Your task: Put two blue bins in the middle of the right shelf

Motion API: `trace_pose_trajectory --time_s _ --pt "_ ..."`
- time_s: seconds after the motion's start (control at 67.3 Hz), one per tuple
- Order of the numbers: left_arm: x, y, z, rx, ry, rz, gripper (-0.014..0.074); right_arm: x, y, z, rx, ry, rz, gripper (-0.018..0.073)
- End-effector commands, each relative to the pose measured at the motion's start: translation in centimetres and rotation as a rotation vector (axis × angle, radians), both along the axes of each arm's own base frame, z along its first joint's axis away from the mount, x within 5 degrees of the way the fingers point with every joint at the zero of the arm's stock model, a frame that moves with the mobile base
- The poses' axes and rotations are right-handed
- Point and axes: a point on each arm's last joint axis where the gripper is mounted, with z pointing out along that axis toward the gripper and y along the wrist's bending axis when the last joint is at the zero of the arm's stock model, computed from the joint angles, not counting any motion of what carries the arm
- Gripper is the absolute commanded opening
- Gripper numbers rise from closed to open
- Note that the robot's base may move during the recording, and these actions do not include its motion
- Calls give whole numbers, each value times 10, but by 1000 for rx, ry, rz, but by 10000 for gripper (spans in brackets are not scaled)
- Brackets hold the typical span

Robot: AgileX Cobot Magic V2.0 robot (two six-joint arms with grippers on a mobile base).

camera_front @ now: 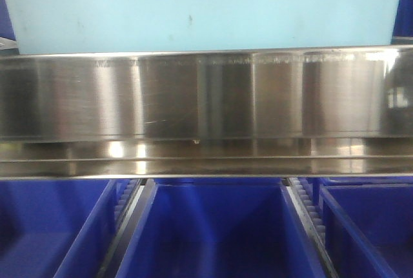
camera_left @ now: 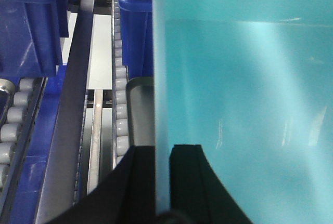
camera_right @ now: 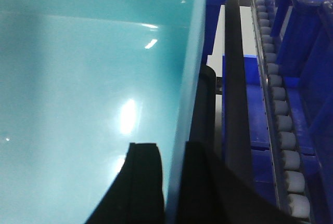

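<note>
While both arms pinch it, the pale cyan bin (camera_front: 206, 7) fills twelve o'clock of the front view, its base hidden behind the stainless shelf lip (camera_front: 206, 97); whether it rests on that level, I can't tell. Left gripper (camera_left: 162, 154) straddles one side wall, a black finger on each face, clamped. Right gripper (camera_right: 174, 154) does likewise on the opposite wall. Royal-blue bins (camera_front: 213, 233) sit at six o'clock on roller lanes (camera_left: 120, 104). Judging by the glare, this plastic is smooth and slick, stiff but thin-walled, probably light, with no load showing inside. Best hold: both walls, fingers deep over the top edge, squeezing evenly so it can't twist.
</note>
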Motion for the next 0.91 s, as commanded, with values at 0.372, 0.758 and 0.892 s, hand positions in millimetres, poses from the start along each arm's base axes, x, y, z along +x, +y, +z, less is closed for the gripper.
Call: trace_pose_trajectory --time_s 0.372,0.758,0.892 --pt "0 -5 9 -29 -68 -24 -111 -7 9 12 78 -59 69 -167" --pt "0 -5 9 -29 -68 -24 -111 -7 9 12 79 -61 70 -167" --pt "0 -5 9 -29 -68 -24 -111 -7 9 12 79 -61 70 -167"
